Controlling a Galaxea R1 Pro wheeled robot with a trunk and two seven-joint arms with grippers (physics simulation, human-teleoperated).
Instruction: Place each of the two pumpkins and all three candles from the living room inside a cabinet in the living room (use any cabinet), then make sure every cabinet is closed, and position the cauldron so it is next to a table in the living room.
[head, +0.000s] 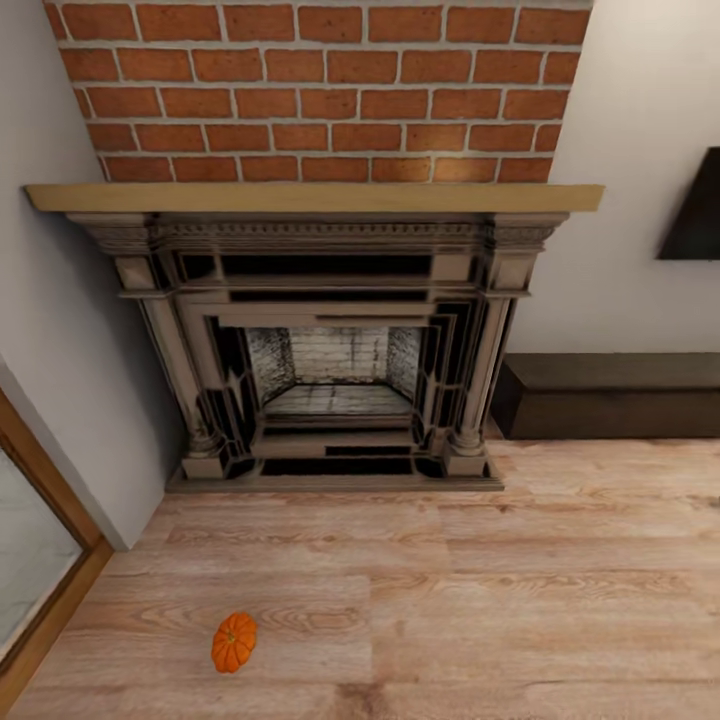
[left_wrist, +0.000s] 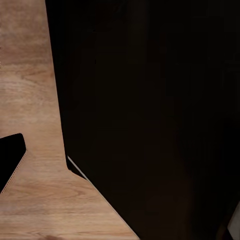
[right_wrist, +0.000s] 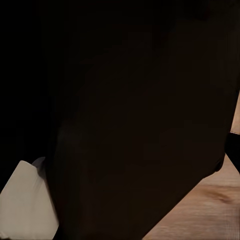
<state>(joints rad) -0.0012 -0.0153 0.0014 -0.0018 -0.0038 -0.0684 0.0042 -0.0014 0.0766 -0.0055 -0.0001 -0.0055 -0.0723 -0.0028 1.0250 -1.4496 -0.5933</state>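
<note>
One small bright-orange ribbed pumpkin (head: 233, 642) lies on its side on the wooden floor in the head view, near the lower left, in front of the fireplace. A long low dark-brown cabinet (head: 610, 395) stands against the white wall to the right of the fireplace, its front shut as far as I can see. The candles and the cauldron are out of view. In both wrist views a large dark shape (left_wrist: 150, 120) (right_wrist: 125, 120) sits close to the camera, with strips of wooden floor (left_wrist: 30, 100) beside it.
A brick-backed fireplace (head: 330, 350) with a pale wood mantel (head: 310, 197) faces me. A dark screen (head: 695, 210) hangs on the right wall above the cabinet. A wood-framed glass door (head: 40, 560) runs along the left edge. Open floor (head: 500, 600) stretches to the right of the pumpkin.
</note>
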